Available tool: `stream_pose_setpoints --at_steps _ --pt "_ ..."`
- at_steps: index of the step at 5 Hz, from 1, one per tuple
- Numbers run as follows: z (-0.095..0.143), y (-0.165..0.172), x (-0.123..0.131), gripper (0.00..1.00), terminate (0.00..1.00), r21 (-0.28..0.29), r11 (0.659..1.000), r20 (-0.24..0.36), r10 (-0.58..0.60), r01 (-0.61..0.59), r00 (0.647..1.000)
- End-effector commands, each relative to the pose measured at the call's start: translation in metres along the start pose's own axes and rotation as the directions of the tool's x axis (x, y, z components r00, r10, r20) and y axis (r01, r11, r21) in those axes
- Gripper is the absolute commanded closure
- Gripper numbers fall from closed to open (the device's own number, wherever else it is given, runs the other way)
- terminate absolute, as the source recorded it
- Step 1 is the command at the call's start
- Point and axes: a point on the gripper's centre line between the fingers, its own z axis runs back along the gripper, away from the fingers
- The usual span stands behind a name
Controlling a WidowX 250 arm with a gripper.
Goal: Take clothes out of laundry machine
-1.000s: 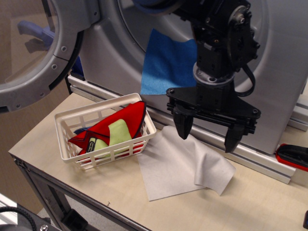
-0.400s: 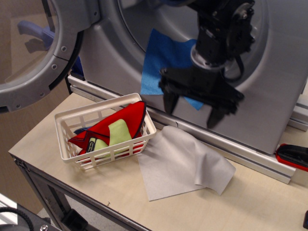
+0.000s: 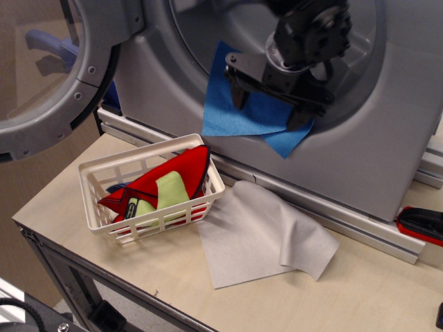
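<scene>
The pincer (image 3: 268, 99) is wide open, holding nothing, right over the blue cloth (image 3: 239, 111). The cloth looks thin and floppy; pinch its hanging middle.

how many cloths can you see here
4: a blue cloth hanging from the washer opening, a grey cloth flat on the table, and red and green cloths in the basket. More may be hidden in the basket or drum.

Black arm, round wrist joint, two-fingered black gripper (image 3: 268, 108).
</scene>
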Motion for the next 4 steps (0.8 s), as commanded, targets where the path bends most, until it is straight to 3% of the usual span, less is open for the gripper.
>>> stream_pose_setpoints --at_steps 1,2,3,4 --pt "-0.018 0.021 0.04 0.0 0.0 -0.027 0.999 0.111 -0.025 0.028 0.994" --pt "-0.039 0.028 0.047 0.0 0.0 -0.044 0.999 0.125 -0.01 0.015 0.992" --pt "-0.051 0.028 0.061 0.0 0.0 -0.136 0.99 0.095 0.037 -0.024 0.995" --pt "-0.068 0.017 0.051 0.0 0.0 -0.155 0.986 0.092 0.07 -0.055 0.993"
